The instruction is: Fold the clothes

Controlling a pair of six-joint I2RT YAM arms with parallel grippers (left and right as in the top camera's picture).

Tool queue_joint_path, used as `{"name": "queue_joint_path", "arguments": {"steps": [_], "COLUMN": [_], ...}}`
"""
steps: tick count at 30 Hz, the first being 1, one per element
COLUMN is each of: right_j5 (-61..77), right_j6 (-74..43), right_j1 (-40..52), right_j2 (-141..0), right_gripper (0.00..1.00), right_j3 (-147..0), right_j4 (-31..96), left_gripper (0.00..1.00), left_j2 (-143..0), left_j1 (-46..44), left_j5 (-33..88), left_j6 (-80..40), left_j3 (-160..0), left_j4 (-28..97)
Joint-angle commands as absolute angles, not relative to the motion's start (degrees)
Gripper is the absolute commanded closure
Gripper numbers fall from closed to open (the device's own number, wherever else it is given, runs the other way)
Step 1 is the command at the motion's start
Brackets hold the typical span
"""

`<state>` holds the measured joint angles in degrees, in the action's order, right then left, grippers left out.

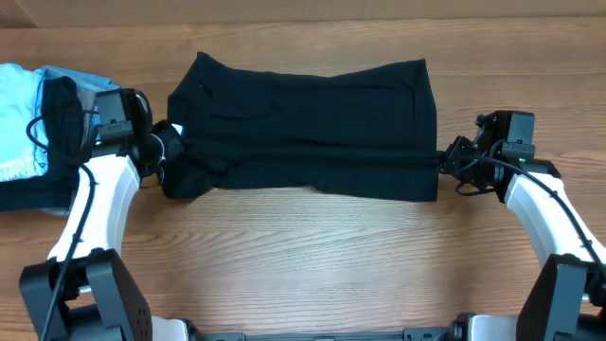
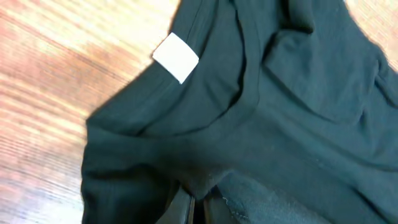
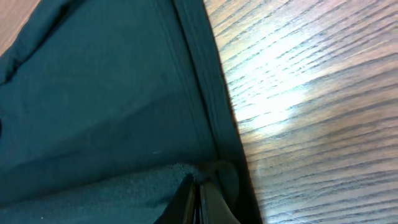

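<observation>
My left pincer and right pincer each pinch one end of the black garment, held up off the worktop between them and partly folded over, so I judge both should lay the lifted edge down and let go.

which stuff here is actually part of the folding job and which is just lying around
Part of the job:
- black garment, with its white tag
- left gripper and right gripper, each pinching one end of it

Just lying about:
- light-blue folded garment
- dark cloth beside it, at the left end of the wooden table
</observation>
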<state>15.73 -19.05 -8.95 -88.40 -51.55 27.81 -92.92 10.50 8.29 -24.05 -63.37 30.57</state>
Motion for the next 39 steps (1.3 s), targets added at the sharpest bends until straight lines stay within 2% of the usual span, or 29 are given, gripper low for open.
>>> {"name": "queue_joint_path", "arguments": {"steps": [1, 6, 18, 20, 21, 23, 24, 27, 33, 36, 39], "right_j5": [13.45, 13.06, 12.88, 12.86, 12.86, 12.84, 12.82, 12.84, 12.86, 12.86, 12.86], "right_j6": [-18.61, -18.61, -15.9, -14.72, -14.72, -14.74, -14.72, -14.74, -14.72, -14.72, -14.72], "right_j1": [-8.95, -8.95, -8.49, -7.4, -6.74, -6.11, -6.11, -6.11, -6.11, -6.11, -6.11], "right_j2": [-88.68, -89.45, -90.15, -90.15, -90.15, -90.15, -90.15, -90.15, -90.15, -90.15, -90.15], "right_gripper": [0.96, 0.96, 0.96, 0.87, 0.69, 0.39, 0.39, 0.39, 0.41, 0.42, 0.42], "right_j3": [-52.88, -52.86, -52.84, -52.84, -52.84, -52.84, -52.84, -52.84, -52.84, -52.84, -52.84], "right_j4": [27.27, 27.27, 26.15, 25.91, 25.67, 25.28, 25.3, 25.8, 28.21, 31.2, 33.82], "left_gripper": [0.96, 0.91, 0.93, 0.92, 0.87, 0.64, 0.53, 0.46, 0.46, 0.54, 0.51], "left_j2": [-94.21, -96.49, -97.51, -97.51, -97.51, -97.51, -97.51, -97.51, -97.51, -97.51, -97.51], "left_j1": [10.44, 8.47, 7.68, 7.68, 7.68, 7.68, 7.68, 7.68, 7.68, 7.68, 7.66], "left_j5": [7.07, 7.07, 3.75, 3.81, 3.81, 3.86, 3.88, 4.58, 8.62, 8.64, 8.62], "left_j6": [-23.66, -22.7, -22.98, -22.98, -22.98, -23.0, -23.18, -23.18, -23.11, -23.14, -22.87], "left_j3": [-64.4, -64.4, -64.4, -64.4, -64.4, -64.4, -64.4, -64.4, -64.4, -64.4, -64.4], "left_j4": [23.86, 21.67, 23.55, 23.62, 23.64, 23.64, 23.64, 23.7, 21.5, 16.38, 14.06]}}
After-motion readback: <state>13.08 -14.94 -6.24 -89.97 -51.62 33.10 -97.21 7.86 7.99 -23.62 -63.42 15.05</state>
